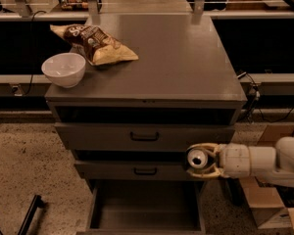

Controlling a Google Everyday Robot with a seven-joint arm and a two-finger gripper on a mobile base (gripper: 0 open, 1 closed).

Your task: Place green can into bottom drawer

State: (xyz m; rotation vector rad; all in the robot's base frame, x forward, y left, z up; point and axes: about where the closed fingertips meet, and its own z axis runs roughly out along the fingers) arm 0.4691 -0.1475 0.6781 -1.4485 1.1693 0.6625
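Note:
The green can (196, 158) is held tilted in my gripper (200, 160), its shiny silver top with pull tab facing the camera; the green label hardly shows. The gripper is shut on it, cream fingers (202, 147) above and below the can. It comes in from the right on a white arm and hangs in front of the right end of the middle drawer, above the right side of the bottom drawer (145, 217). The bottom drawer is pulled out and its plain grey inside shows nothing in it.
On the grey cabinet top (186, 67) stand a white bowl (63, 69) at the front left and a chip bag (93, 44) behind it. Two upper drawers with black handles (144, 136) are shut. Cardboard boxes (264, 204) sit on the floor at the right.

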